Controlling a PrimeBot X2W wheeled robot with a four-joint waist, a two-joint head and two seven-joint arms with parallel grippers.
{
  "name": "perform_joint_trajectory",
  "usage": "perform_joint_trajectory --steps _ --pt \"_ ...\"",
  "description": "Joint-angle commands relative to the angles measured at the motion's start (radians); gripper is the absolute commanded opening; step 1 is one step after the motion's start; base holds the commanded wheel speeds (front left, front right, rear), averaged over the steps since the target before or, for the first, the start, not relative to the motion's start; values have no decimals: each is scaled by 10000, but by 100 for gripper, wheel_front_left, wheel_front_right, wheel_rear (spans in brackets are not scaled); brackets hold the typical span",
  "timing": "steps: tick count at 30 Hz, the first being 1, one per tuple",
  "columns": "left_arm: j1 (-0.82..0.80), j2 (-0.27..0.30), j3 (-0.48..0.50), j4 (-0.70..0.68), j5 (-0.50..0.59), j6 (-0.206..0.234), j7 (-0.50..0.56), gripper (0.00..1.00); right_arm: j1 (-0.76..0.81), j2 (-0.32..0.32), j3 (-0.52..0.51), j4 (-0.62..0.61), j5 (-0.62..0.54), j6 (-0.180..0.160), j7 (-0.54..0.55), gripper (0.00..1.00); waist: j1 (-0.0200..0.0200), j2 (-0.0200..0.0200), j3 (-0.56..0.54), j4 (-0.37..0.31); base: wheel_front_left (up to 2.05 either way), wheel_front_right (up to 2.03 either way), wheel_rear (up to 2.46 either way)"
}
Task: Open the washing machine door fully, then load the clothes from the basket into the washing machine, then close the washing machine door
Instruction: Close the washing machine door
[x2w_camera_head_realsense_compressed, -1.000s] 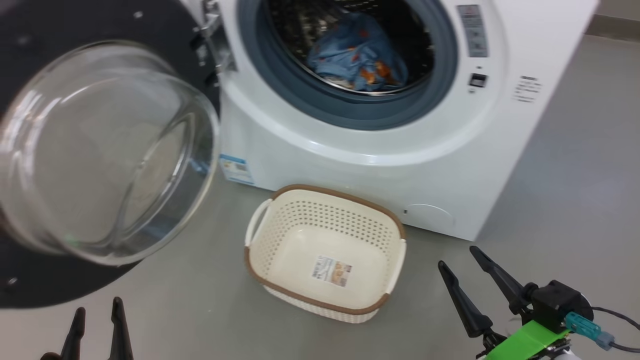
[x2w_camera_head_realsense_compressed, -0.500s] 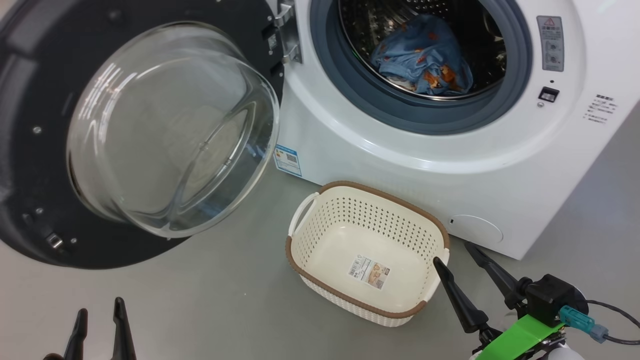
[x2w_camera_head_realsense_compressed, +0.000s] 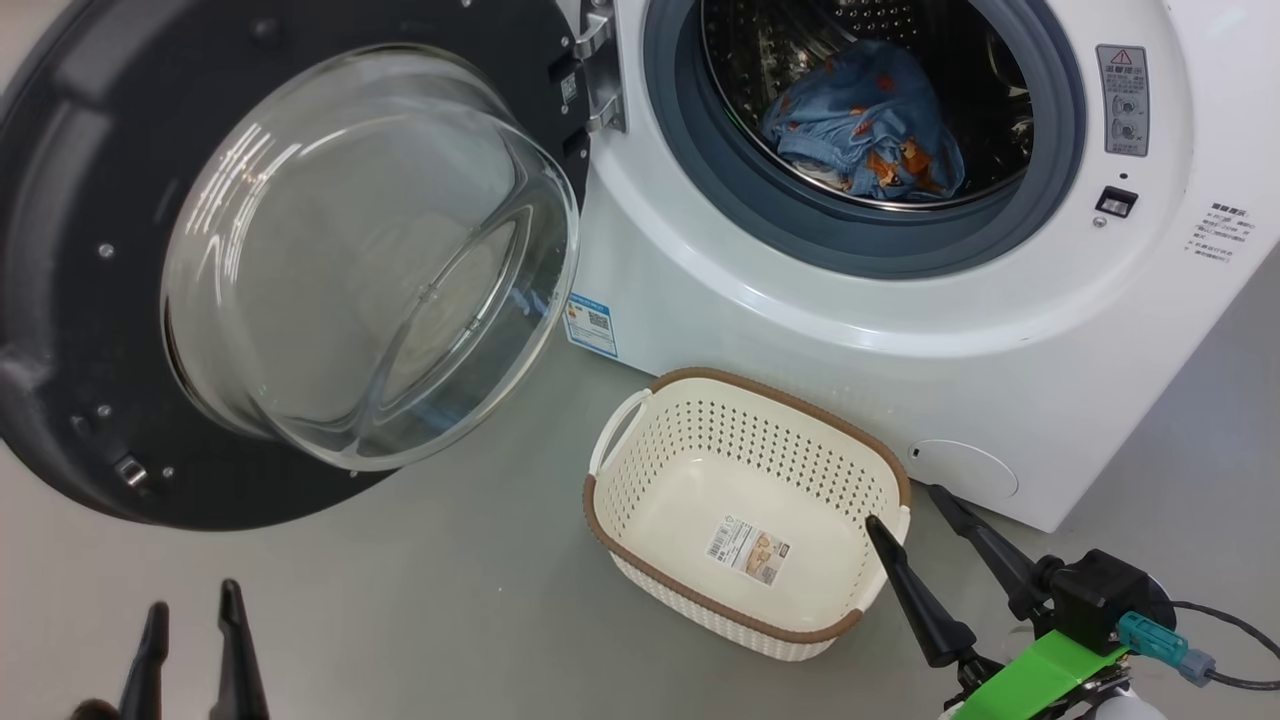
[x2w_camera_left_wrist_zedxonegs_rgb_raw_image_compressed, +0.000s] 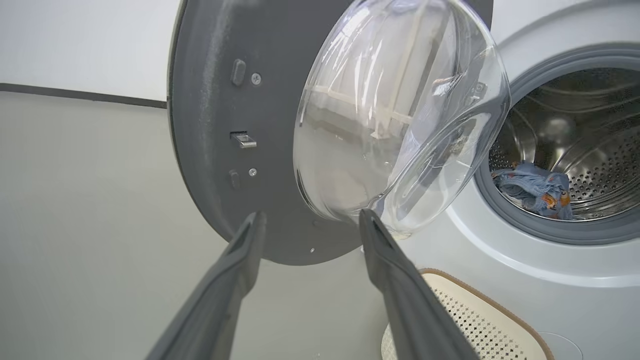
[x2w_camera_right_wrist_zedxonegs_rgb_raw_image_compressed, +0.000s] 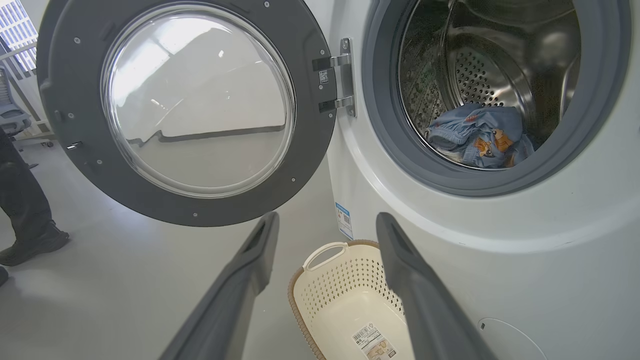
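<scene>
Grey floor (x2w_camera_head_realsense_compressed: 450, 600), empty basket (x2w_camera_head_realsense_compressed: 720, 450). Fingers (x2w_camera_left_wrist_zedxonegs_rgb_raw_image_compressed: 240, 260) are apart on your left gripper (x2w_camera_head_realsense_compressed: 192, 595) and right gripper (x2w_camera_head_realsense_compressed: 903, 505). A weak push may leave the door (x2w_camera_head_realsense_compressed: 90, 150) unlatched.

Bright, even light with soft shadows throughout; white glare streaks the glass of the washing machine door (x2w_camera_head_realsense_compressed: 370, 260), a window (x2w_camera_right_wrist_zedxonegs_rgb_raw_image_compressed: 12, 25) glows at the right wrist view's upper left, and both wrist views bow at their edges.

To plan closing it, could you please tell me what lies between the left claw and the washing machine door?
The head view shows only bare floor between left claw and door.
</scene>
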Motion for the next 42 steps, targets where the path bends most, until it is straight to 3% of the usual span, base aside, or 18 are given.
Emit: perform_joint_trajectory --steps 1,2,3,4,9,14,21,27,31,42 --pt "-295 166 319 -323 -47 15 -63 84 -140 -99 243 -222 138 16 -48 100 0 -1 -9 6 0 0 0" --pt "-349 165 333 -515 -128 -18 -63 43 -116 -95 237 -230 145 16 -48 100 0 -1 -23 18 0 0 0" --pt "-394 165 384 -734 -231 -44 -63 15 -87 -91 227 -238 152 16 -48 100 0 -1 -36 25 0 0 0" --pt "-455 165 476 -1004 -326 -67 -63 0 -55 -92 213 -248 157 16 -48 100 0 -1 -44 31 0 0 0" --pt "-1077 603 1359 -2836 -727 -168 -63 0 153 -98 81 -316 150 16 -48 100 0 -1 -55 85 0 0 0" --pt "-2587 2319 2315 -3752 -2384 -210 -63 0 331 -44 -122 -402 100 16 -48 100 0 -1 -46 105 0 0 0" --pt "-4714 4884 2548 -1299 -6015 -214 541 0 435 167 -233 -488 -14 16 -48 100 0 -1 99 -1 0 0 0" --pt "-6256 6473 1503 1432 -8148 -215 2472 0 366 243 -210 -478 -60 16 -48 100 0 -1 249 -168 0 0 0" --pt "-7108 7010 757 2954 -9115 -215 3917 0 293 207 -211 -473 -95 16 -48 100 0 -1 380 -286 0 0 0" --pt "-8172 7496 -163 5635 -11242 -216 8153 0 54 60 -135 -474 -236 16 -48 100 0 -1 874 -748 0 0 0"
